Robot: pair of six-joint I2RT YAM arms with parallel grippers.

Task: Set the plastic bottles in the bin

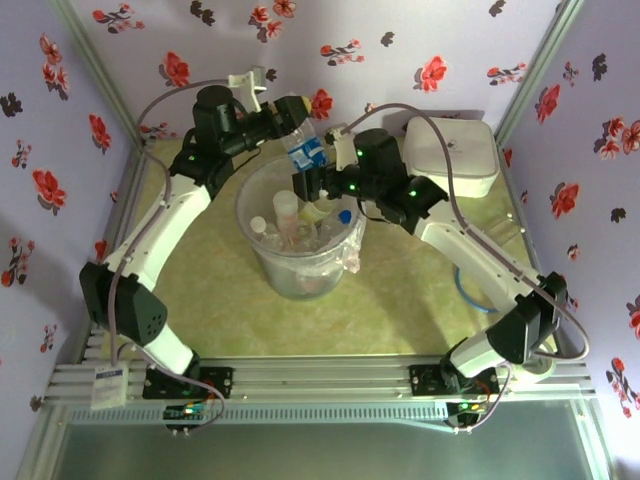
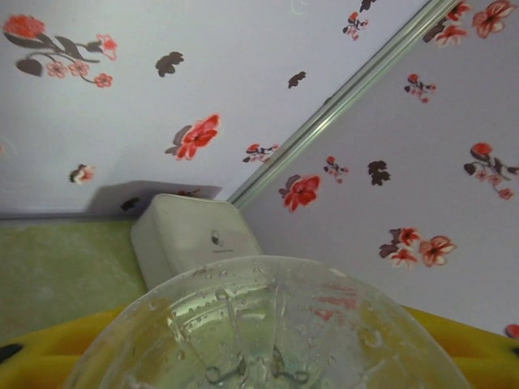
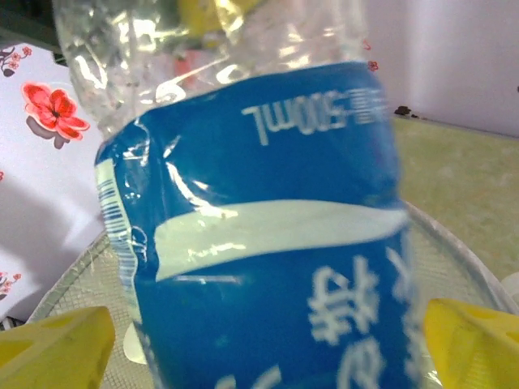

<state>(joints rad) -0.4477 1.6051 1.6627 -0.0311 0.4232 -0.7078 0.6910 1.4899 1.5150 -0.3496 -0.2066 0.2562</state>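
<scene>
While several small clear plastic bottles point(image 1: 286, 212) lie inside the round translucent grey bin point(image 1: 300, 285), my left gripper point(image 1: 283, 125) clamps a clear blue-labelled bottle point(image 1: 304, 150) above its 12 o'clock rim. My right gripper point(image 1: 312, 180) stands spread, its yellow fingers point(image 3: 57, 344) flanking that label.

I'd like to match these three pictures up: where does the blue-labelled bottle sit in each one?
Top external: blue-labelled bottle upper centre, over the far rim of the bin.
Left wrist: blue-labelled bottle bottom centre, clear base towards the camera.
Right wrist: blue-labelled bottle in the centre, very close, label upside down.
Shared landmark: the flowered wall, behind the bottle in all three.
</scene>
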